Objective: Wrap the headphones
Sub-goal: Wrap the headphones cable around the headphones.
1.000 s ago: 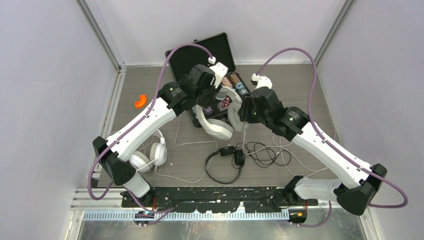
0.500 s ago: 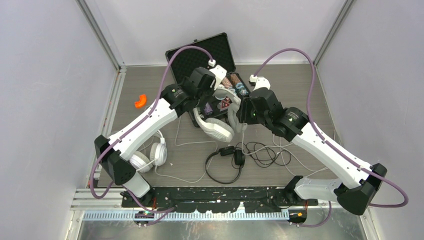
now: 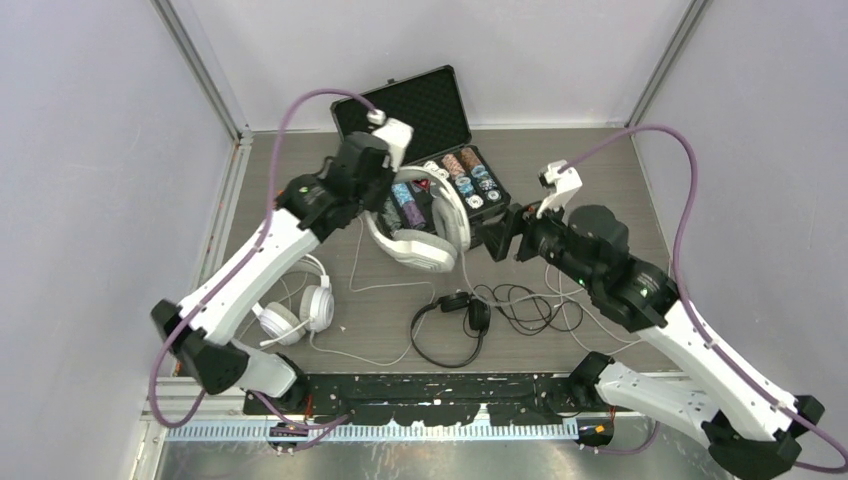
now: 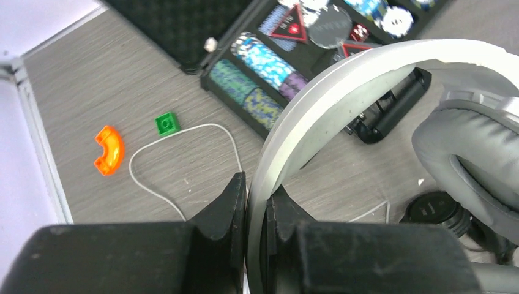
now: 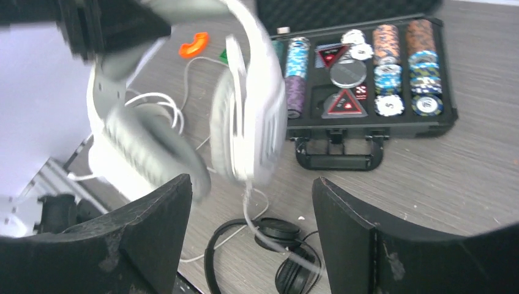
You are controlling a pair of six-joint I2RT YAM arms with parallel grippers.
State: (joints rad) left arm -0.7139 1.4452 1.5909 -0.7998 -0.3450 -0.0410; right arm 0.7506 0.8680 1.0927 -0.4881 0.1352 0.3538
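Note:
My left gripper (image 4: 257, 187) is shut on the headband of the bulky white-grey headphones (image 4: 343, 79) and holds them above the table in front of the chip case. In the top view that pair (image 3: 420, 235) hangs below the left gripper (image 3: 383, 208), its white cord trailing down. To its right, my right gripper (image 3: 500, 237) stands open with nothing between its fingers. From the right wrist, the pair (image 5: 251, 116) shows blurred beyond the open right gripper (image 5: 251, 184). The slim black headphones (image 3: 450, 322) lie at the front centre, and the white round-cup pair (image 3: 297, 310) lies at the front left.
An open black case of poker chips (image 3: 455, 175) lies behind the held pair, lid propped up. An orange curved piece (image 4: 109, 150) and a green brick (image 4: 166, 123) lie at the left. A tangle of thin cords (image 3: 530, 305) spreads right of the black pair.
My right gripper has opened, let go of the white-grey pair and risen. My left gripper has closed on the headband and swung left with the pair.

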